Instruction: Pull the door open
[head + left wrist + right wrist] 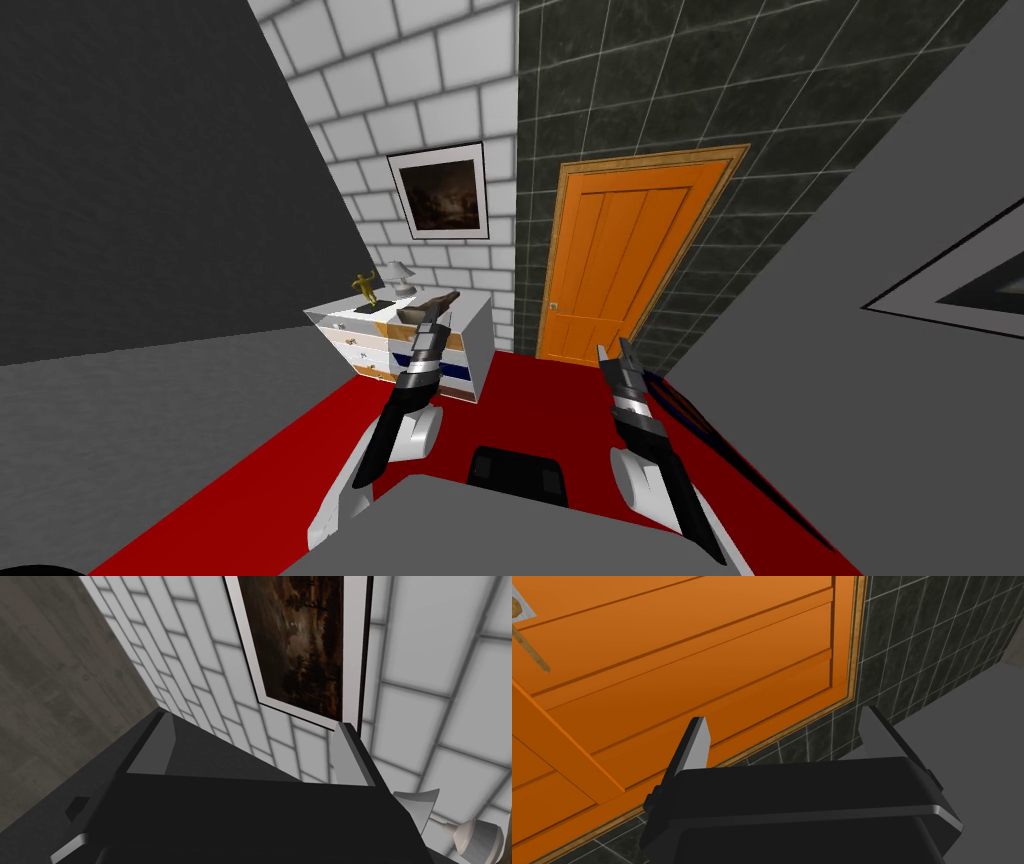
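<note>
While my right hand [784, 726] points at the orange door [687, 651], its two fingers stand wide apart, with nothing between them. The door is shut (all the way) and sits in front of that hand, not touching it. Its handle [529, 651] is ahead and to the left. My left hand [250, 741] is open too, facing a picture [300, 651] on the white wall [425, 701].

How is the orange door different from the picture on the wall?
The door is bright orange; the picture is dark brown with a white border. The door is tall and reaches the floor; the picture is smaller and hangs above the drawers. Both are flat rectangles.
</note>
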You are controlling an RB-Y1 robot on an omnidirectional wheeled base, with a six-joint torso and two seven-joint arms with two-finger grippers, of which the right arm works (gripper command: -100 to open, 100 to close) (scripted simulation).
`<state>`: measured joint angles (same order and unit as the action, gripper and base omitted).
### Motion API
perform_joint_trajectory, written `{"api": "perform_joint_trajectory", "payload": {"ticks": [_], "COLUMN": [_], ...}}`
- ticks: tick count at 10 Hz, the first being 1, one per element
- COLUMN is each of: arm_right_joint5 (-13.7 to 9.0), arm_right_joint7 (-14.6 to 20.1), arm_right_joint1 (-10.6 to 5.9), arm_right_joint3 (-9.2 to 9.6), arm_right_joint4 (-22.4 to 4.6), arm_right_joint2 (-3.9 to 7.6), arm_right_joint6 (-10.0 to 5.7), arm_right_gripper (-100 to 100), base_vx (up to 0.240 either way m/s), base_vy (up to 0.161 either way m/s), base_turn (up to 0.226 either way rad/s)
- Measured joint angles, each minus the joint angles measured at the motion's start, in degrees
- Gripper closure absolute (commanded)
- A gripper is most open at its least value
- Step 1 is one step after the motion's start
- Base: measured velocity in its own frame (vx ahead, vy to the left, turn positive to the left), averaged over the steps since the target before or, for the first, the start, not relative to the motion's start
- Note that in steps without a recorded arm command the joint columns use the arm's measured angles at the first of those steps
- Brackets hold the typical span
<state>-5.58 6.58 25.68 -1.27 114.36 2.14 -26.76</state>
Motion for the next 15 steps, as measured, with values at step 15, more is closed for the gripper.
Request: {"api": "perform_joint_trajectory", "payload": {"ticks": [15], "arm_right_joint5": [0.4], "arm_right_joint7": [0.3], "arm_right_joint1": [-4.79], "arm_right_joint3": [-1.77], "arm_right_joint4": [-19.8], "arm_right_joint2": [3.46], "arm_right_joint6": [-5.83], "arm_right_gripper": [-100], "base_vx": [0.100], "base_vy": [-0.010], "base_turn": [0.034]}}
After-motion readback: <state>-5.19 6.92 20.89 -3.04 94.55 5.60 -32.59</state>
